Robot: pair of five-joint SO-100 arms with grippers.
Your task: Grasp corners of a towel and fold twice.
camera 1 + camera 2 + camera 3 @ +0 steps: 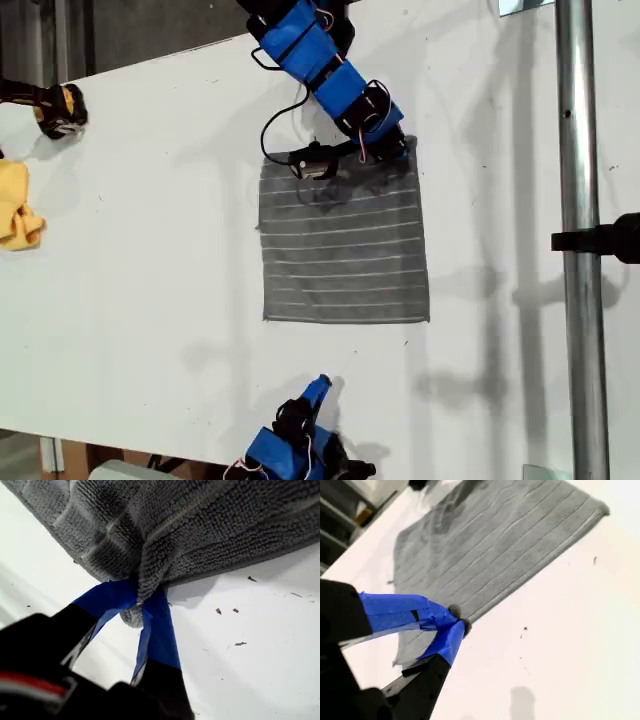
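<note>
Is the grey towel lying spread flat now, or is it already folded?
Mostly spread. The towel lies as one flat square on the table; only its far edge is bunched where my first gripper pinches it.

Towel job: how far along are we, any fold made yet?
No fold yet: the towel lies flat in a single layer in the exterior view. In hand: my first hand is shut on a bunch of its edge, at the top of the exterior view. My second hand is shut with nothing in it, short of the near edge. Both folds remain.
</note>
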